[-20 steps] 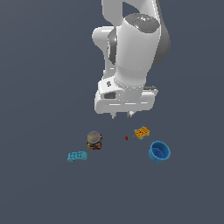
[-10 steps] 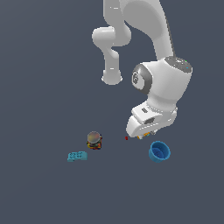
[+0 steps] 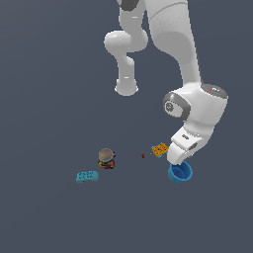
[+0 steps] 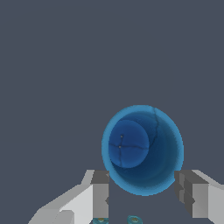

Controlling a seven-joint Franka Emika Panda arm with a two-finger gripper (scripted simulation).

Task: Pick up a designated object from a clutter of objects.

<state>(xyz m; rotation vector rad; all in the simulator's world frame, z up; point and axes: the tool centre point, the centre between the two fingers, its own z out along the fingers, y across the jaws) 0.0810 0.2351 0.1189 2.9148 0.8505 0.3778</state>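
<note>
A: Exterior view: your gripper (image 3: 179,162) sits right over the blue cup (image 3: 180,173), just beside the orange block (image 3: 159,149).

B: Wrist view: 2 fingers (image 4: 100,192) spread wide, straddling the cup's (image 4: 142,148) rim. Center it, drop straight down, then squeeze evenly.

No readable text, labels, brands, numbers or signs in either view.
</note>
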